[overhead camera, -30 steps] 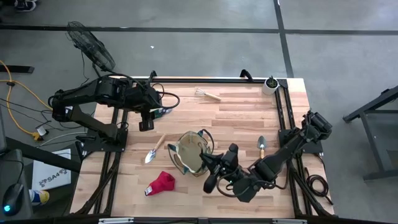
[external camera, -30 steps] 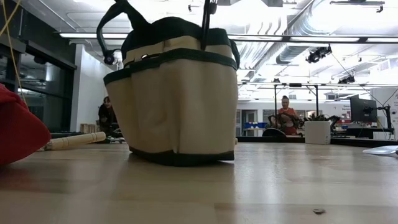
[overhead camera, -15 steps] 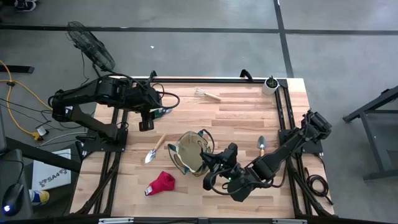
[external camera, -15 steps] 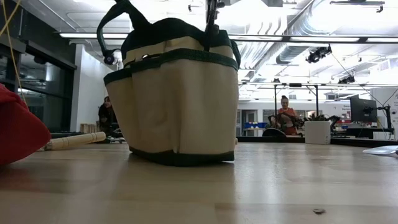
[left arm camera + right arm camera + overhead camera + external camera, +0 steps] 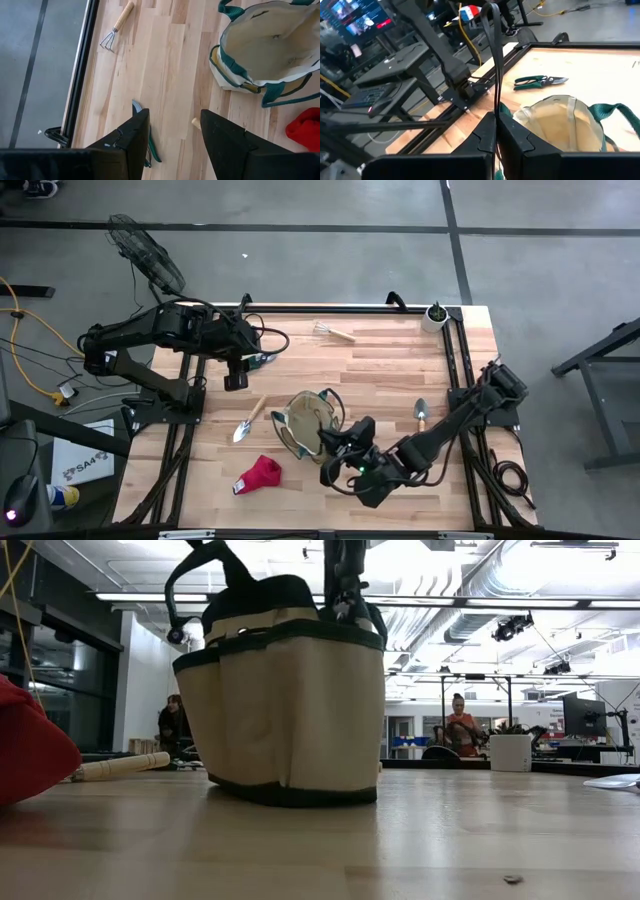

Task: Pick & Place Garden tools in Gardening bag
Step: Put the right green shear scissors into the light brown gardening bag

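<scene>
The tan gardening bag point(image 5: 305, 425) with green trim stands upright on its base point(image 5: 285, 795) at mid-table. My right gripper point(image 5: 335, 457) is at the bag's near right rim, shut on a thin black loop. In the low view a dark part point(image 5: 345, 580) reaches down to the bag's rim. My left gripper point(image 5: 235, 377) hangs open and high above the green-handled pruners point(image 5: 146, 131), which lie flat. One trowel point(image 5: 245, 420), a second trowel point(image 5: 421, 415), the mini rake point(image 5: 335, 332) and the red glove point(image 5: 258, 476) lie on the table. My right gripper pinches the thin black loop point(image 5: 495, 102) between its two fingers, at the loop's lower end. The fingers come nearly level from the table's near right side, toward the bag. The loop stands out from the fingers; its other end is hidden below the gripper.
A small white pot point(image 5: 435, 315) with a green plant stands at the far right corner. Black frame rails point(image 5: 455, 370) run along the table's sides. People sit in the room beyond the table point(image 5: 462, 725).
My right gripper has come down and toward the table's left, closer over the bag's rim, and has rolled about its own line. The black loop has sunk with it toward the bag's mouth. The bag's top and handle have shifted a little; its base stays in place.
</scene>
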